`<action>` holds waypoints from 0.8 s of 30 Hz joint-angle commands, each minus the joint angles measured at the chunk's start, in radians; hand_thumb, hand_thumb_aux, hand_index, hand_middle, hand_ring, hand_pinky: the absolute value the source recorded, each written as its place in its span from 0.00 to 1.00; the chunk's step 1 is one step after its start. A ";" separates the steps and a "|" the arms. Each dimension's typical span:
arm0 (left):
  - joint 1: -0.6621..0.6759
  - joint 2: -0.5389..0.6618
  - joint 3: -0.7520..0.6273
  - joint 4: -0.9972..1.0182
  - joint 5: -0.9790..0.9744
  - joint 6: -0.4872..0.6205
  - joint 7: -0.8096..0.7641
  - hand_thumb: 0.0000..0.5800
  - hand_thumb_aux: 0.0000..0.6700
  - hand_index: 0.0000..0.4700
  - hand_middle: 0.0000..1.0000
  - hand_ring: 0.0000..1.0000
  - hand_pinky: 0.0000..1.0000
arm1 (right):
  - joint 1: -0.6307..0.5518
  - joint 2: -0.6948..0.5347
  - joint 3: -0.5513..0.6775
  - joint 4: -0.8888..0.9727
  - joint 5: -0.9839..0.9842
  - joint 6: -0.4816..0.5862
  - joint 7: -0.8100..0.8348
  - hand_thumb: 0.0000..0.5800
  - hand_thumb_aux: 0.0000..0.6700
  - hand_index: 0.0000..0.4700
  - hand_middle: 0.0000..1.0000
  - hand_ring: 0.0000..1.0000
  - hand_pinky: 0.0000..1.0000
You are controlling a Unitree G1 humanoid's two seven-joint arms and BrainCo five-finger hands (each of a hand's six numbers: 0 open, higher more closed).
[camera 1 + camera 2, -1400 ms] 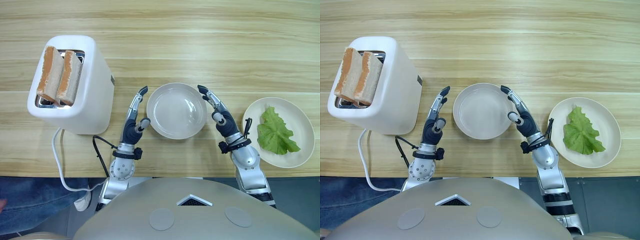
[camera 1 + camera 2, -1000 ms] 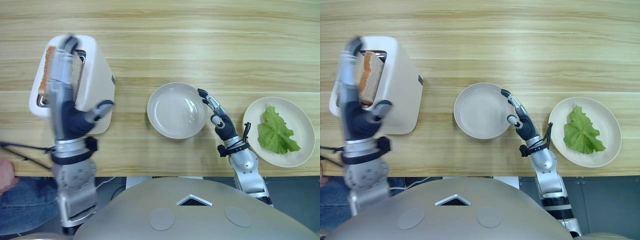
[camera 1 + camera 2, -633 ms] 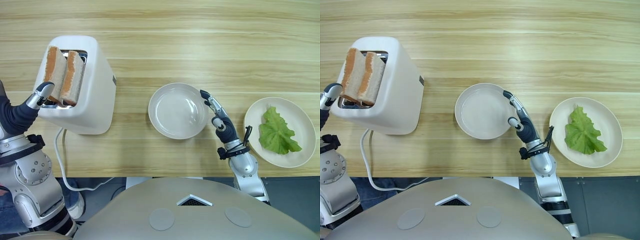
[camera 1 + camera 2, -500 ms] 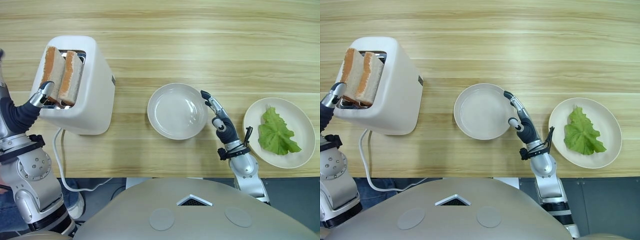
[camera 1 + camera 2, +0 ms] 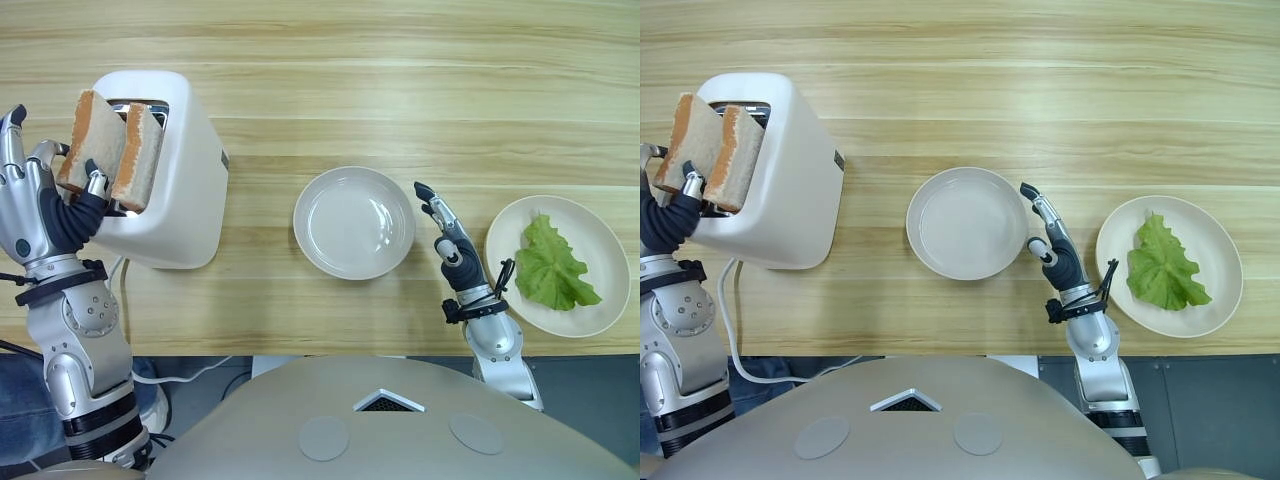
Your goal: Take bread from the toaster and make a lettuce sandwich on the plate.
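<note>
A white toaster [image 5: 190,170] stands at the table's left with two bread slices sticking up from its slots. My left hand [image 5: 35,200] is at the toaster's left side, with its fingers against the outer face of the left slice [image 5: 95,135] and its thumb between that slice and the right slice [image 5: 140,155]. The held slice leans to the left. An empty round plate [image 5: 353,222] lies at the centre. My right hand [image 5: 452,245] rests just right of that plate, fingers stretched out and holding nothing. A lettuce leaf [image 5: 550,265] lies on a second plate [image 5: 600,235] at the right.
The toaster's white cord [image 5: 115,310] runs from its base over the table's near edge. The wooden table stretches bare behind the plates and the toaster.
My left hand has swung from beside the centre plate over to the toaster and closed around the left slice, which now leans left. My right hand has drawn back a little from the plate's rim.
</note>
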 commanded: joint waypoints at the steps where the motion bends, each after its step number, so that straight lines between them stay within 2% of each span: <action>1: -0.004 -0.014 0.017 -0.051 -0.043 0.013 -0.001 1.00 1.00 1.00 0.27 0.27 0.27 | -0.007 0.004 -0.004 0.011 0.009 0.001 0.002 0.00 0.00 0.00 0.00 0.00 0.00; 2: -0.012 -0.012 0.027 -0.068 -0.056 0.012 0.000 1.00 1.00 1.00 1.00 1.00 1.00 | -0.008 0.005 -0.003 0.012 0.008 0.001 0.002 0.00 0.00 0.00 0.00 0.00 0.00; 12: -0.115 0.003 0.158 -0.176 -0.186 -0.037 0.062 1.00 1.00 1.00 1.00 1.00 1.00 | -0.011 0.014 0.004 0.013 0.002 -0.001 -0.001 0.00 0.00 0.00 0.00 0.00 0.00; 16: -0.196 0.026 0.260 -0.273 -0.232 -0.060 0.114 1.00 1.00 1.00 1.00 1.00 1.00 | -0.025 0.015 -0.011 -0.019 0.029 -0.004 0.003 0.00 0.00 0.00 0.00 0.00 0.00; 18: -0.270 0.048 0.266 -0.354 -0.276 -0.076 0.107 1.00 1.00 1.00 1.00 1.00 1.00 | -0.039 0.016 -0.024 -0.073 0.064 0.009 0.013 0.00 0.00 0.00 0.00 0.00 0.00; 20: -0.336 0.036 0.165 -0.415 -0.372 -0.040 0.029 1.00 1.00 1.00 1.00 1.00 1.00 | -0.068 0.010 -0.046 -0.133 0.096 0.050 0.026 0.00 0.00 0.00 0.00 0.00 0.00; 24: -0.390 -0.088 -0.171 -0.413 -0.697 0.115 -0.153 1.00 1.00 1.00 1.00 1.00 1.00 | -0.163 -0.049 -0.162 -0.219 0.148 0.205 0.055 0.00 0.00 0.00 0.00 0.00 0.00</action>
